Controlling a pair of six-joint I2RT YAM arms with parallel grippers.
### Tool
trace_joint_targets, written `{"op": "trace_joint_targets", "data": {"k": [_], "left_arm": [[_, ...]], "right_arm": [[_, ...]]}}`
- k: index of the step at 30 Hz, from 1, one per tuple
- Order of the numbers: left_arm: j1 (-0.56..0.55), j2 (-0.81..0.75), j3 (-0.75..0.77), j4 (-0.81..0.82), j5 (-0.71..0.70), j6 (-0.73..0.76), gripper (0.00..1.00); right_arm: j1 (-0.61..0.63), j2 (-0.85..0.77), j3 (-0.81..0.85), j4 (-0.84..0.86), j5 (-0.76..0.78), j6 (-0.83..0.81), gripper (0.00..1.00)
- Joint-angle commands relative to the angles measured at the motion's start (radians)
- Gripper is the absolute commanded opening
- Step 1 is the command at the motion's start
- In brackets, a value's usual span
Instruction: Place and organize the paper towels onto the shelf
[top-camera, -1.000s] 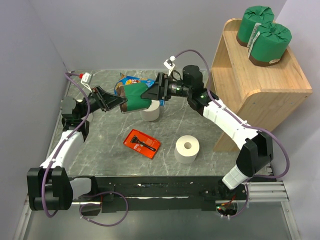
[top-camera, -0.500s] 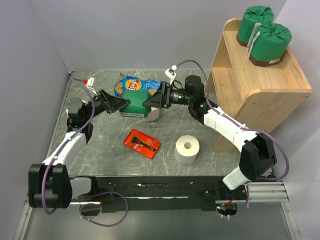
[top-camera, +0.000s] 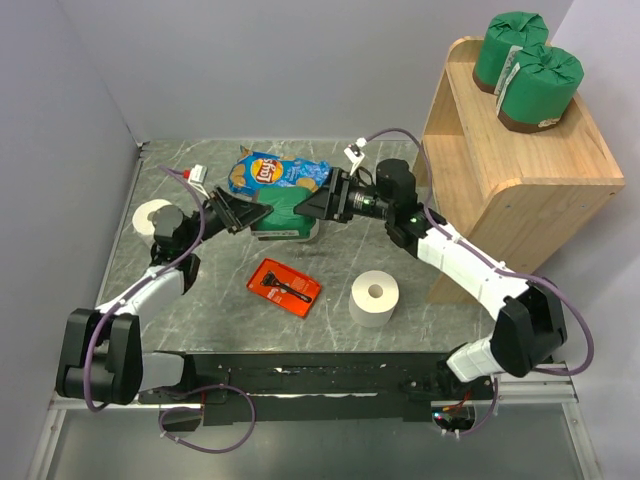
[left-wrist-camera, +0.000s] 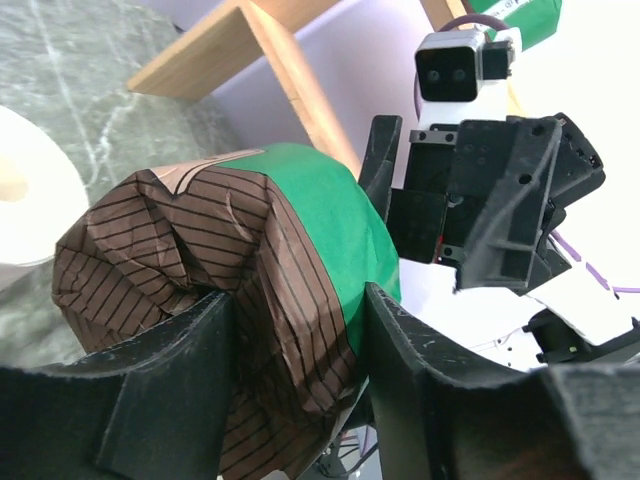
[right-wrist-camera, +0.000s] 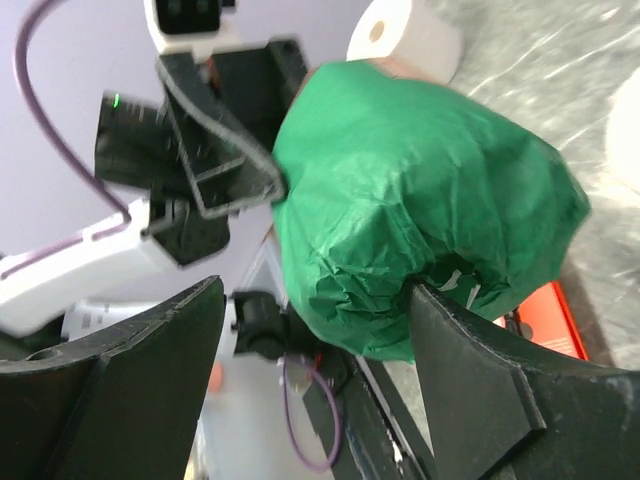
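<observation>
A green-wrapped paper towel roll (top-camera: 285, 208) hangs over the table's middle between both grippers. My left gripper (top-camera: 248, 212) is shut on its brown striped end (left-wrist-camera: 200, 260), with both fingers pressed against the wrapping. My right gripper (top-camera: 312, 200) stands open around the green end (right-wrist-camera: 420, 200); one finger (right-wrist-camera: 470, 370) touches the wrapping and the other (right-wrist-camera: 150, 370) is apart from it. Two green rolls (top-camera: 512, 45) (top-camera: 540, 85) stand on top of the wooden shelf (top-camera: 520, 170). Bare white rolls sit at the far left (top-camera: 152, 215), near the front (top-camera: 375, 298) and under the held roll (top-camera: 306, 232).
A blue chip bag (top-camera: 275, 172) lies behind the held roll. A flat red tray (top-camera: 286, 286) lies in front of it. The shelf's lower level (top-camera: 455, 165) opens toward the right arm. Grey walls close the left and back.
The held roll has shifted right and toward the front. My left arm stretched after it, uncovering the white roll at the far left. My right gripper drew back to the right.
</observation>
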Motion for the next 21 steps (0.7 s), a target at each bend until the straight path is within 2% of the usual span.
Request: {"op": "trace_joint_targets", "data": {"k": [1, 7, 14, 19, 21], "left_arm": [[-0.074, -0.002, 0.001, 0.154, 0.035, -0.052, 0.49], [-0.097, 0.031, -0.015, 0.228, 0.038, -0.09, 0.44], [-0.097, 0.029, 0.017, 0.187, 0.029, -0.082, 0.43], [-0.106, 0.098, 0.06, 0.159, 0.02, -0.07, 0.54], [-0.123, 0.147, 0.061, 0.212, 0.017, -0.085, 0.56]], "right_arm": [[0.025, -0.049, -0.039, 0.059, 0.12, 0.054, 0.78], [0.025, -0.032, -0.019, 0.058, 0.114, 0.039, 0.77], [0.025, -0.095, -0.022, -0.011, 0.175, -0.026, 0.77], [0.024, -0.113, 0.002, -0.089, 0.233, -0.098, 0.77], [0.022, -0.113, 0.001, -0.105, 0.267, -0.135, 0.77]]}}
